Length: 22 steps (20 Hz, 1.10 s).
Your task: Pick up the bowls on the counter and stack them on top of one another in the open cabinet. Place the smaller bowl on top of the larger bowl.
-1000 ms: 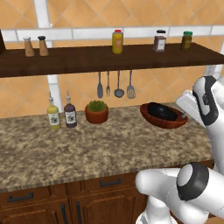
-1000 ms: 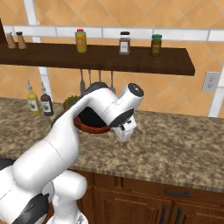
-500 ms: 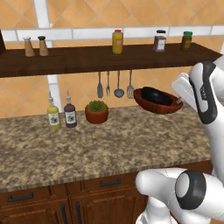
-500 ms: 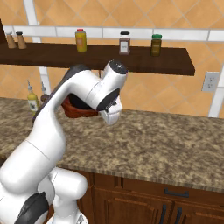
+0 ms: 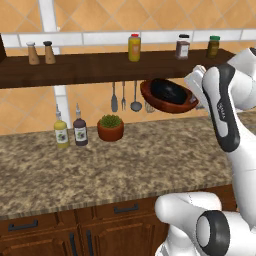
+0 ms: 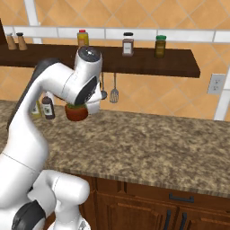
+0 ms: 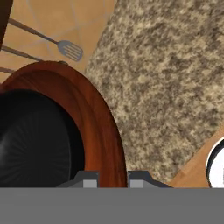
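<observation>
Hand view: the larger bowl (image 7: 105, 131) is clamped by its rim between the gripper (image 7: 113, 178) fingers.
It is held tilted above the counter (image 5: 150, 165), just under the open cabinet (image 5: 100, 70), with the smaller bowl (image 5: 167, 91) nested inside it.

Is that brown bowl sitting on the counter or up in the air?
In the air. The brown bowl, with the black bowl inside, hangs tilted well above the counter, just below the shelf, its rim between the fingers.
</observation>
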### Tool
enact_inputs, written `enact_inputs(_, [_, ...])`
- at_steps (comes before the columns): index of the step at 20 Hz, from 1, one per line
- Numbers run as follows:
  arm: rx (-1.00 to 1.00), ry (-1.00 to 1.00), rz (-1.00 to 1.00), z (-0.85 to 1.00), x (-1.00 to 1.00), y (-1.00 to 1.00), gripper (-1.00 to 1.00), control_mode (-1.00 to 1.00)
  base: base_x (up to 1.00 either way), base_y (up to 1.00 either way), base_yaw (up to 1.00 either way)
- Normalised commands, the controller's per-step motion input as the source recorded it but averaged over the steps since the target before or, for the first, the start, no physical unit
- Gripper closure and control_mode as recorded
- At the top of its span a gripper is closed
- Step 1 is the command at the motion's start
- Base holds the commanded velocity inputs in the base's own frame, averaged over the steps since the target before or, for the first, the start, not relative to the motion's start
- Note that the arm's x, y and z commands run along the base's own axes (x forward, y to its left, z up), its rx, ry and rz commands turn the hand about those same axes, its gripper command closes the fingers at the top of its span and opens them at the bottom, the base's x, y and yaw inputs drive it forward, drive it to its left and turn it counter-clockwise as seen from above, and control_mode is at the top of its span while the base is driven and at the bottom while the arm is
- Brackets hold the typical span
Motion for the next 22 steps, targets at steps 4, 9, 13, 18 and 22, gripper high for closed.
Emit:
enact_inputs(4, [0.0, -0.01, -0.11, 0.59, 0.0, 0.54, 1.0, -1.0, 0.0, 0.0, 0.0])
enact_inputs(9, [0.0, 0.0, -0.07, 0.57, 0.03, 0.43, 1.0, -1.0, 0.0, 0.0, 0.0])
enact_inputs(13, [0.0, 0.0, -0.05, 0.47, 0.1, 0.37, 1.0, -1.0, 0.0, 0.0, 0.0])
enact_inputs(18, [0.0, 0.0, -0.04, 0.34, 0.06, 0.37, 1.0, -1.0, 0.0, 0.0, 0.0])
enact_inputs(22, [0.0, 0.0, -0.04, 0.2, 0.21, 0.29, 1.0, -1.0, 0.0, 0.0, 0.0])
